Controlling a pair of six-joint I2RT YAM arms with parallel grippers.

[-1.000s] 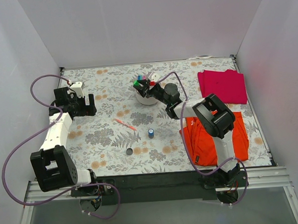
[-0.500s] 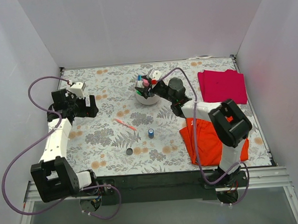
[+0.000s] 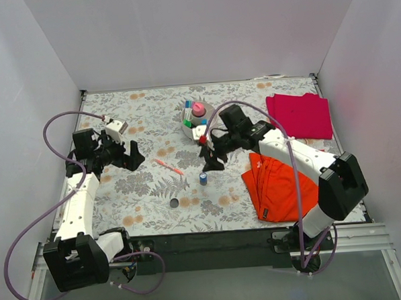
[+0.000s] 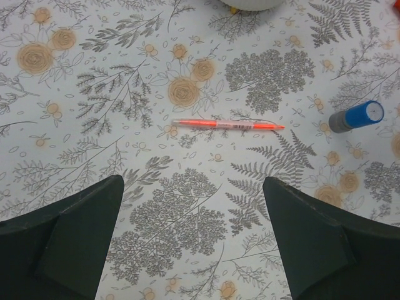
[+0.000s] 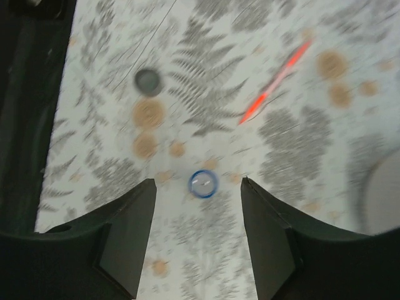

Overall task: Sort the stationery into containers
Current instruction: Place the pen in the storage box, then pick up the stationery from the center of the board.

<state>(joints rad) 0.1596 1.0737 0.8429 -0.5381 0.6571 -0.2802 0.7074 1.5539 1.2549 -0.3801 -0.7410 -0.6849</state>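
Note:
The round off-white bowl (image 3: 197,120) stands at the back middle and holds markers and a pink-capped bottle (image 3: 198,109). An orange-pink pen (image 3: 168,166) lies on the floral table; it also shows in the left wrist view (image 4: 228,125) and the right wrist view (image 5: 275,84). A small blue cylinder (image 3: 203,179) stands upright; it shows in the left wrist view (image 4: 357,117) and in the right wrist view (image 5: 203,184). My right gripper (image 3: 211,159) is open and empty, just above and behind the cylinder. My left gripper (image 3: 133,155) is open and empty, left of the pen.
A small dark round cap (image 3: 174,203) lies near the front; it also shows in the right wrist view (image 5: 148,80). A folded orange cloth (image 3: 283,186) lies at the right front, a magenta cloth (image 3: 299,114) at the right back. White walls enclose the table.
My right gripper left the bowl and swung forward over the blue cylinder; the pink-capped bottle now stands in the bowl. My left gripper moved right and forward toward the pen.

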